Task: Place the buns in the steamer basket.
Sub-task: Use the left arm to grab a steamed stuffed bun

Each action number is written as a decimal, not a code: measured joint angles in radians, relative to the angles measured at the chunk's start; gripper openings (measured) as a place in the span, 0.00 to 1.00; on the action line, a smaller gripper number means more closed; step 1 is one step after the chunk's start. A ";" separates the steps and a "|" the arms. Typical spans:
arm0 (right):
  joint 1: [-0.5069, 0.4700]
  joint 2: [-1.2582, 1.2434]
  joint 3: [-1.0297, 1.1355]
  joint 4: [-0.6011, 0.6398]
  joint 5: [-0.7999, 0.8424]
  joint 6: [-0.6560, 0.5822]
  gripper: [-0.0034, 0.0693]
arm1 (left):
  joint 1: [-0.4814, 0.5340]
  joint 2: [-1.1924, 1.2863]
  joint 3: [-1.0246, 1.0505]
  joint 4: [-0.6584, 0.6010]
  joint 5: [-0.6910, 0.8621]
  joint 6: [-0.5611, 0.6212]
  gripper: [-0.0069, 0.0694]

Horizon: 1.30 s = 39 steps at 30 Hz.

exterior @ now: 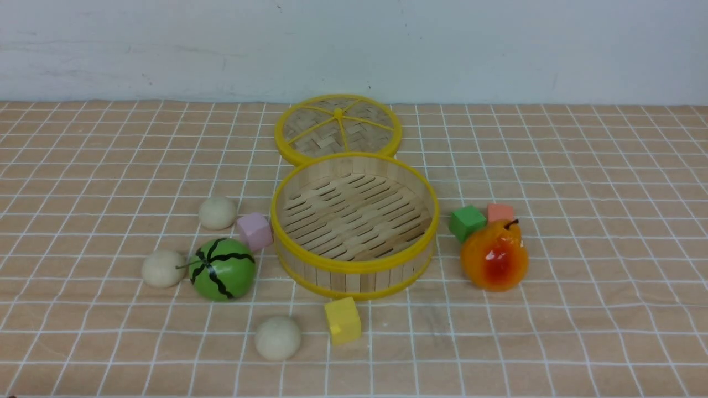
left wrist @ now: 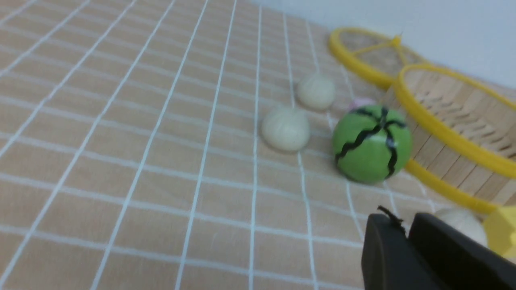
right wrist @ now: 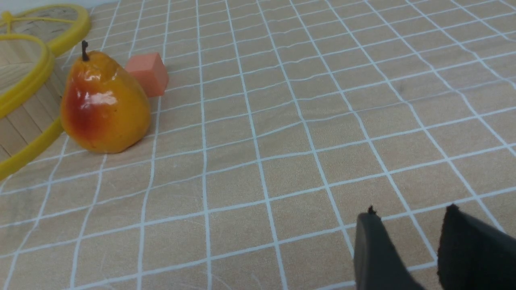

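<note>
Three off-white buns lie on the checked cloth left of and in front of the steamer basket [exterior: 354,266]: one at the back [exterior: 217,213], one at the left [exterior: 164,268], one at the front [exterior: 278,338]. The basket is empty. Neither gripper shows in the front view. In the left wrist view, my left gripper [left wrist: 405,225] is shut and empty, well short of two buns [left wrist: 316,91] [left wrist: 285,129]. The third bun [left wrist: 463,223] is partly hidden behind its finger. My right gripper [right wrist: 411,213] is open and empty over bare cloth, far from the basket [right wrist: 24,92].
A green striped melon ball [exterior: 223,269] sits between the left bun and the basket, with a pink cube [exterior: 255,231] behind it. A yellow cube [exterior: 343,320] is in front of the basket. A pear [exterior: 494,257], a green cube [exterior: 467,222] and an orange cube [exterior: 500,212] are on its right. The woven lid [exterior: 338,130] lies behind it.
</note>
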 joint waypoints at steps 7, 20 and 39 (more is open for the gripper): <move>0.000 0.000 0.000 0.000 0.000 0.000 0.38 | 0.000 0.000 0.000 -0.027 -0.180 -0.098 0.21; 0.000 0.000 0.000 0.000 0.000 0.000 0.38 | 0.000 0.148 -0.425 -0.034 -0.117 -0.115 0.22; 0.000 0.000 0.000 0.000 0.000 0.000 0.38 | 0.000 0.668 -0.612 0.001 0.251 -0.119 0.24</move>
